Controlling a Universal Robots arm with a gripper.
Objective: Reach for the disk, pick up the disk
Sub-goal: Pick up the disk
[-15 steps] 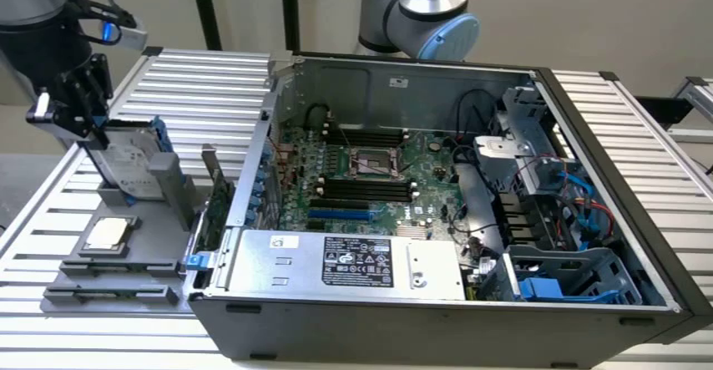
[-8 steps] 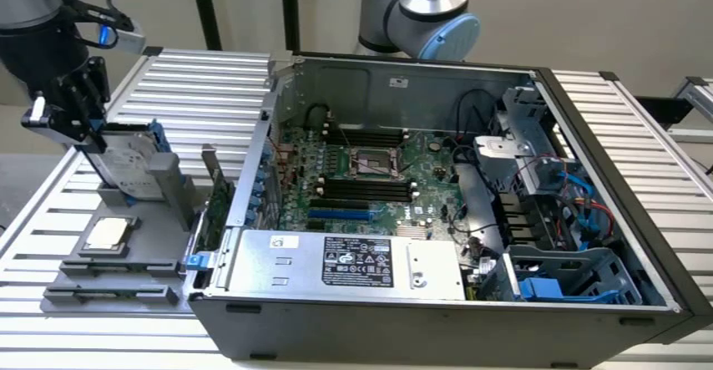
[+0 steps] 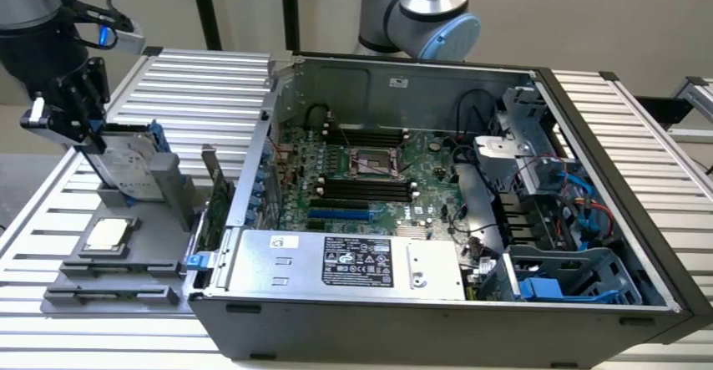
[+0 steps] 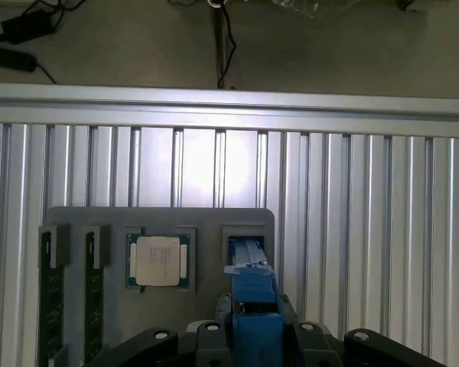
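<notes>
Exterior view shows the gripper (image 3: 98,140) clenched on the top edge of the disk (image 3: 125,168), which stands upright in the grey holder (image 3: 167,220) on the worktop (image 3: 200,78), just beside the open computer case (image 3: 446,324).

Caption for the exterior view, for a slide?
Gripper at the top edge of the upright disk, which stands in a grey holder beside the open computer case.

The grey holder (image 4: 161,218) carries one disk (image 3: 125,163), one square chip (image 4: 158,261) and two memory sticks (image 4: 52,298), with one computer case (image 3: 446,320) beside it.
</notes>
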